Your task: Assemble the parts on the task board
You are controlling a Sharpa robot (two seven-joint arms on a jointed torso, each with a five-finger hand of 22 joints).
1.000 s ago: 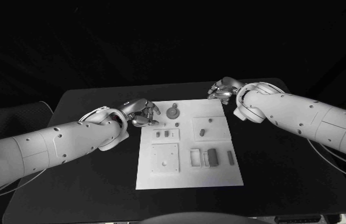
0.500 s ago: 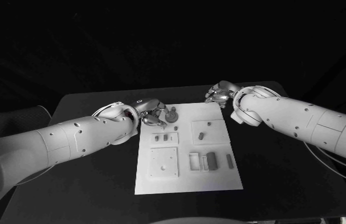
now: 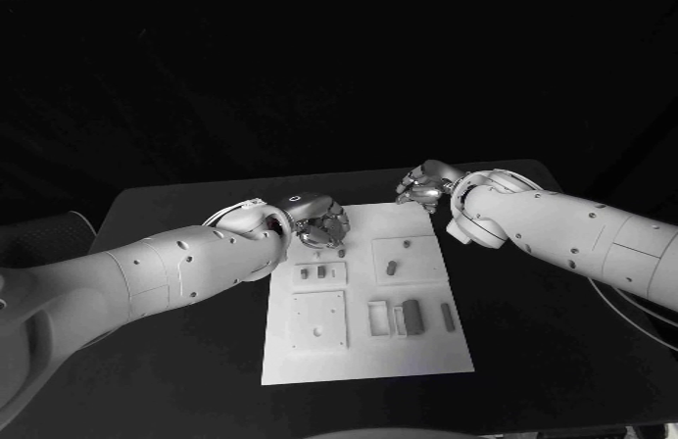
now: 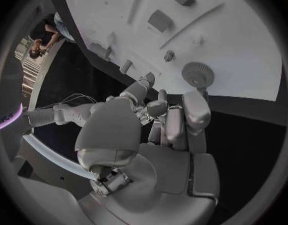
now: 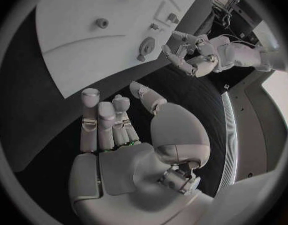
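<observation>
- Left hand (image 3: pixel 319 221): over the task board's (image 3: pixel 362 351) far left corner, near the round part (image 4: pixel 197 74), fingers apart, holding nothing.
- Right hand (image 3: pixel 424 184): beside the far right corner, fingers apart, empty.

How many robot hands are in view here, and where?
2. The left hand is over the board's far left corner by the gear; the right hand is at its far right corner.

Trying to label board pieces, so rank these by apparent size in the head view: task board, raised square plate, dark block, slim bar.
1. task board
2. raised square plate
3. dark block
4. slim bar, about as long as the block but narrower
They lie close together, so nearness hardly matters.
</observation>
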